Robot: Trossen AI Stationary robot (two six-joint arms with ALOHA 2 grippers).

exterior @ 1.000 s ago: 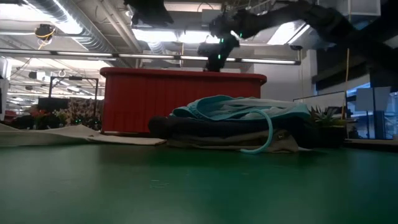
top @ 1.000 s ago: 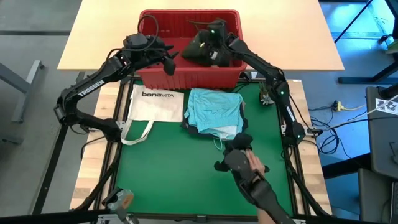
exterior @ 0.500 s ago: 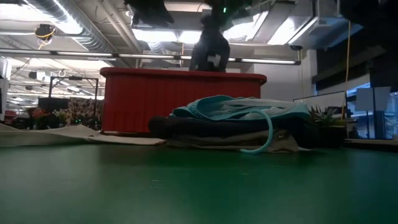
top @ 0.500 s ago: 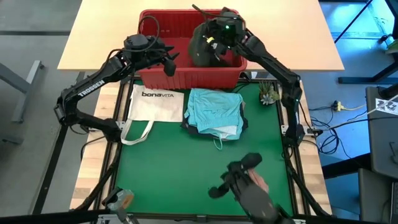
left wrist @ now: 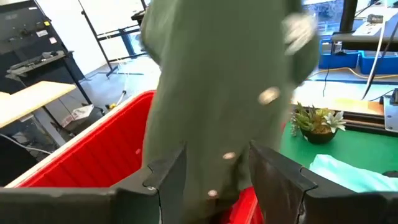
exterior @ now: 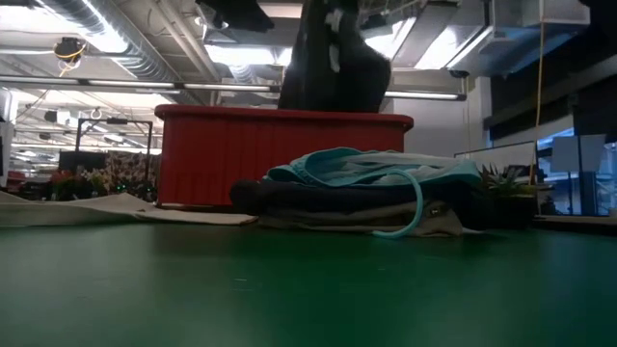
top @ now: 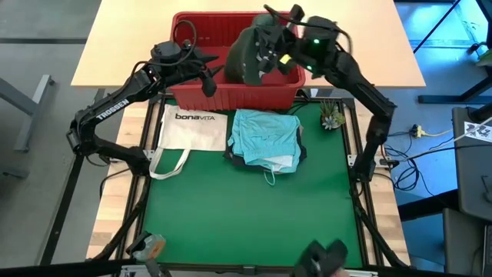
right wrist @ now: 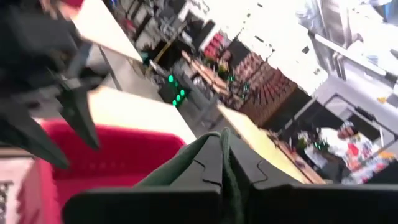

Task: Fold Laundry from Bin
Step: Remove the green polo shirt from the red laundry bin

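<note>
Right gripper (top: 286, 48) pinches the dark green garment (top: 250, 55), dangling beneath it above the bin (top: 231, 96).

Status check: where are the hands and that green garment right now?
Right hand shut on dark green garment, lifted above red bin. Left hand open beside it.

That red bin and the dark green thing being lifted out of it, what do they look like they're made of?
The red bin looks like moulded plastic: stiff ribbed walls, a thick rim, a dull sheen. The dark green garment seems to be soft matte woven cloth, likely cotton or a blend: it hangs in limp folds from the right hand, with small pale buttons or snaps showing in the left wrist view.
</note>
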